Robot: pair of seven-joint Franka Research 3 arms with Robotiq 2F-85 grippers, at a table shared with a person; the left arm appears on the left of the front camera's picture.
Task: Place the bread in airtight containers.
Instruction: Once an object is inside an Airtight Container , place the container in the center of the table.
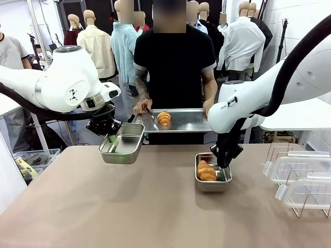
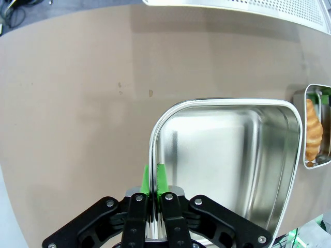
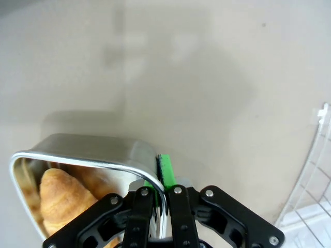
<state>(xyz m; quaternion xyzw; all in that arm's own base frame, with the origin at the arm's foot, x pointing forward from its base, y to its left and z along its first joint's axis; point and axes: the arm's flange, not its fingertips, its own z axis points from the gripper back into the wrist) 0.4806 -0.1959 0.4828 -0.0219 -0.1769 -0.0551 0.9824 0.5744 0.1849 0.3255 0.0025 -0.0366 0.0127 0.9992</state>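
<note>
Tan table (image 1: 155, 206) | left fingers (image 2: 162, 180) pinch empty tin (image 2: 222, 155) rim | right fingers (image 3: 165, 170) pinch second tin (image 3: 93, 149) wall, croissant (image 3: 62, 196) partly hidden

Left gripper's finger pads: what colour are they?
Bright green; the pads show best in the left wrist view, clamped on the empty tin's rim.

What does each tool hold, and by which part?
The left tool grips the empty steel tin by its rim; the right tool grips the other tin, containing a croissant, by its rim.

Brown table (image 1: 77, 206), white wall (image 1: 297, 13)
</note>
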